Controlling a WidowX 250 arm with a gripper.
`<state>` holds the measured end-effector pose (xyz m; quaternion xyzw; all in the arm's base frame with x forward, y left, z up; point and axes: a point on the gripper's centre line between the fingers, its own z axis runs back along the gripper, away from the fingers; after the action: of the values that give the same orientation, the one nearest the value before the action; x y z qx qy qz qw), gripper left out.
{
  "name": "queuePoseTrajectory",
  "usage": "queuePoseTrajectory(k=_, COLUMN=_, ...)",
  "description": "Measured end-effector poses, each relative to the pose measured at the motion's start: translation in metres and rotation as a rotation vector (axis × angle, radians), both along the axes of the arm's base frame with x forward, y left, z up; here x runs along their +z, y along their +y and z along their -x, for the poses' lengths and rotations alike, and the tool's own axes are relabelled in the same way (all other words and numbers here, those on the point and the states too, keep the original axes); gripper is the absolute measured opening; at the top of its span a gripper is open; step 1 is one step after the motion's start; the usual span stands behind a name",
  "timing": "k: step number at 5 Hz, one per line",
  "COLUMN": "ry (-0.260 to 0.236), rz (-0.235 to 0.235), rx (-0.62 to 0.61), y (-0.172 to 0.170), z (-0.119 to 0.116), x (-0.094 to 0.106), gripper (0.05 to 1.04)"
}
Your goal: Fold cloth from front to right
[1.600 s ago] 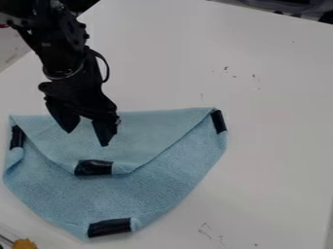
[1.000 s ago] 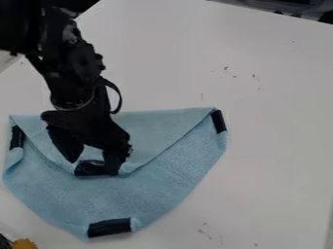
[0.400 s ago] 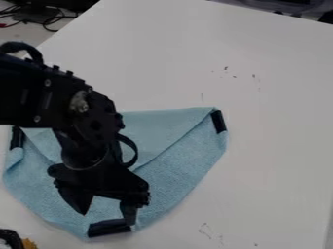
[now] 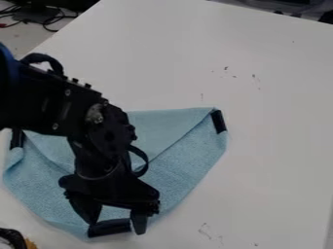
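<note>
Jaws spread, the gripper (image 4: 116, 229) straddles the front black band (image 4: 110, 227) of the blue cloth (image 4: 185, 168) on the counter (image 4: 267, 121); closing too high could miss it, a shallow pinch slip mid-fold.

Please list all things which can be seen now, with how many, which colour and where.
Cloth: one, light blue, near the table's front left, top flap folded over
Tapes: three visible, black, on the cloth's left, right and front edges
Table: one, white, under the cloth
Marks: several, dark, on the table
Dark item: one, black, top left, with cables by it
Far items: several, dark and grey, top right corner, unclear
Corner item: black and yellow-brown, bottom left, unclear
Blue thing: one, blue, left edge, by the arm
Arm: one, black, from the left edge, over the cloth
Gripper: one, black, at the cloth's front edge, jaws apart
</note>
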<state>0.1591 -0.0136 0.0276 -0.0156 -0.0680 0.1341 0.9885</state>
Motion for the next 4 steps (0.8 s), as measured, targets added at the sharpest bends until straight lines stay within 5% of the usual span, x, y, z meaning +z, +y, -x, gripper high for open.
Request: queuePoseTrajectory(k=4, ry=0.032, rz=0.048, rx=0.052, y=-0.001, z=0.001, x=-0.024, gripper=0.967)
